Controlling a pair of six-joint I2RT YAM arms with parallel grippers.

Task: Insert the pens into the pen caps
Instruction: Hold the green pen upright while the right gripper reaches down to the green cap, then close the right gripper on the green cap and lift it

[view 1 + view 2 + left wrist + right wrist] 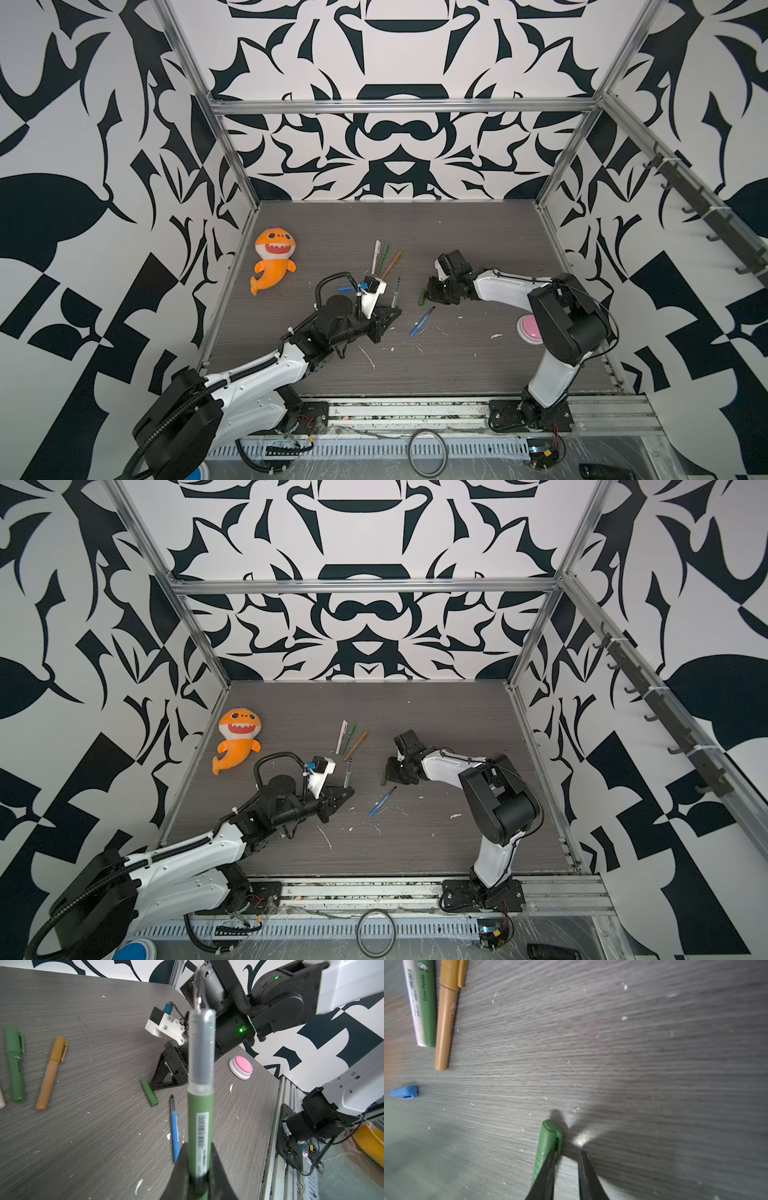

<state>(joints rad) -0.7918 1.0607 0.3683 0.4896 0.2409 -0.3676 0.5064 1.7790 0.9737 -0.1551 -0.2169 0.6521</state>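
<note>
My left gripper is shut on an uncapped green pen that juts out past the jaws, dark tip away from the gripper; both top views show this pen. A loose green cap lies on the table against the outside of one finger of my right gripper, which is narrowly open with only table in its gap. In both top views this gripper is down at the cap. An uncapped blue pen lies nearby. The blue cap lies apart.
Capped white-pink, green and brown pens lie side by side further back. An orange shark plush sits at the left, and a pink button by the right arm. White scuffs mark the table.
</note>
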